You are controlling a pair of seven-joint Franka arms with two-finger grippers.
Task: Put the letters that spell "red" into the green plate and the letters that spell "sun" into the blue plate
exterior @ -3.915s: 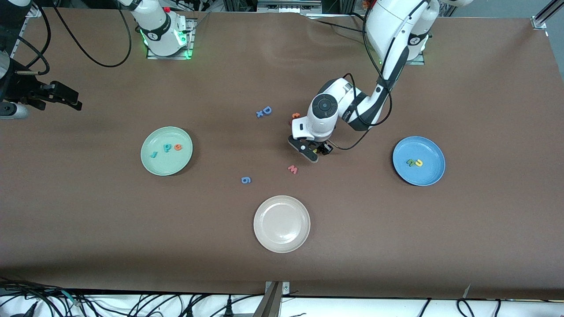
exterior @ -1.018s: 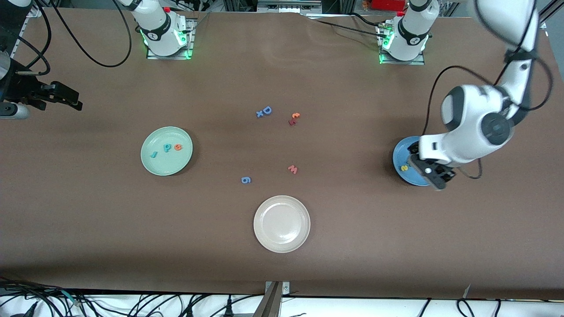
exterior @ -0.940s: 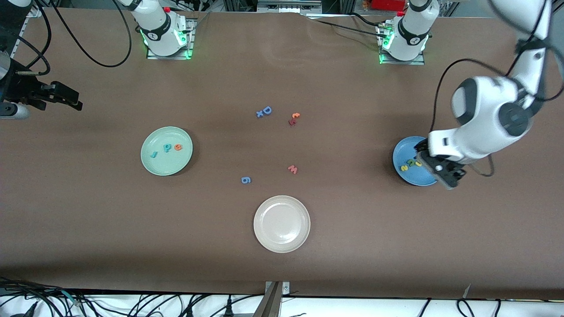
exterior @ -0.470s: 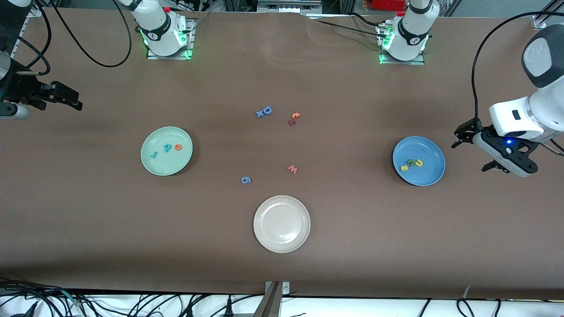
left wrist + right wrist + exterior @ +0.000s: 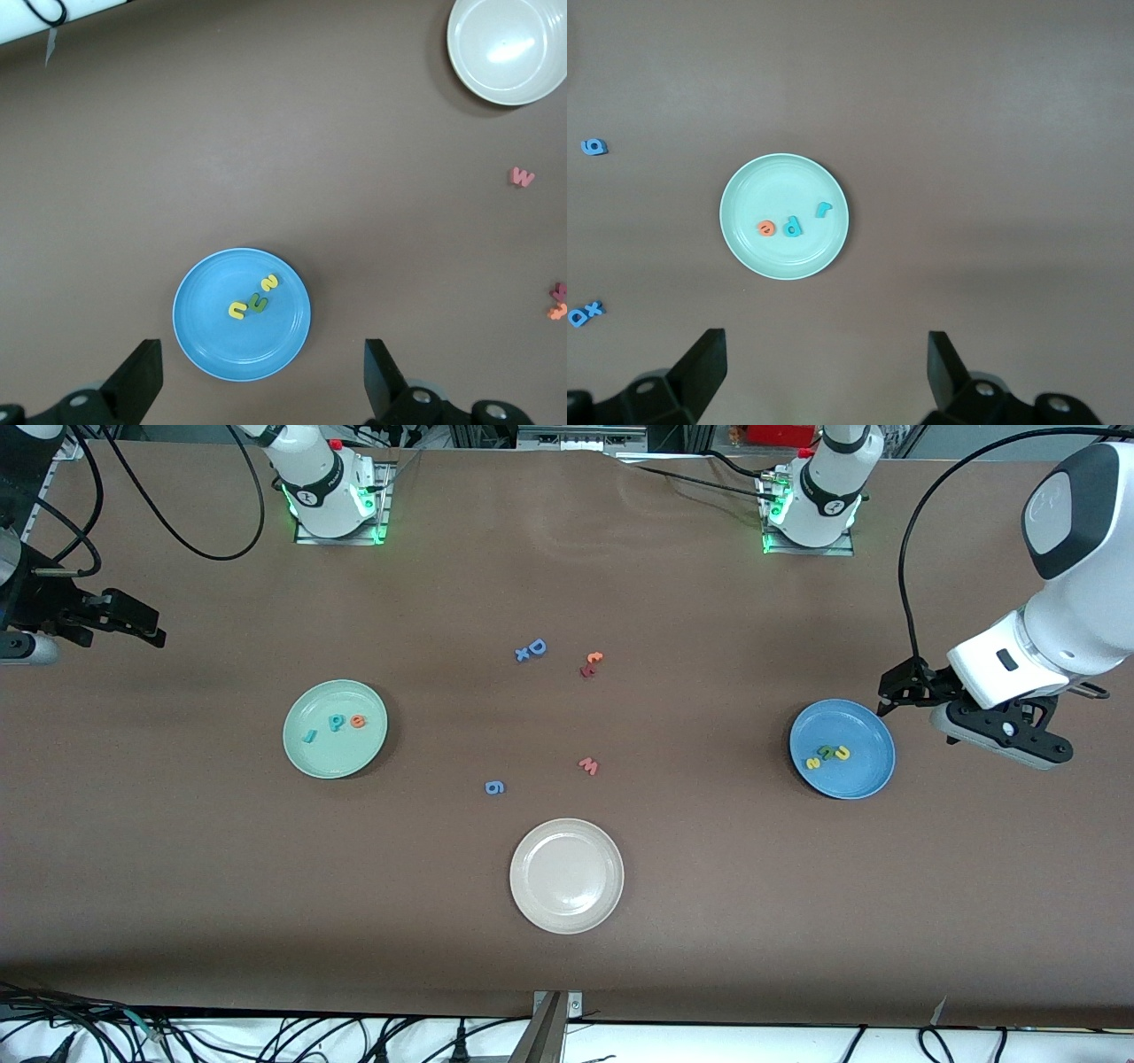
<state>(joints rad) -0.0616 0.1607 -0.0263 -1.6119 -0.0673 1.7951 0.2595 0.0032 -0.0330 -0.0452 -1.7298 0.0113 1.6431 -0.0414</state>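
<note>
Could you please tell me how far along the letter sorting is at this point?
It looks partly done. The green plate holds the teal r, teal d and orange e; the blue plate holds the yellow s, green u and yellow n. The left gripper and right gripper are open, empty and off to the sides. Several loose letters seem left.

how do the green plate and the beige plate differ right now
The green plate is pale mint and holds three small letters; the beige plate is off-white and holds nothing. The green plate sits toward the right arm's end of the table; the beige plate sits mid-table, nearer the front camera. Both are round, shallow and alike in size.
</note>
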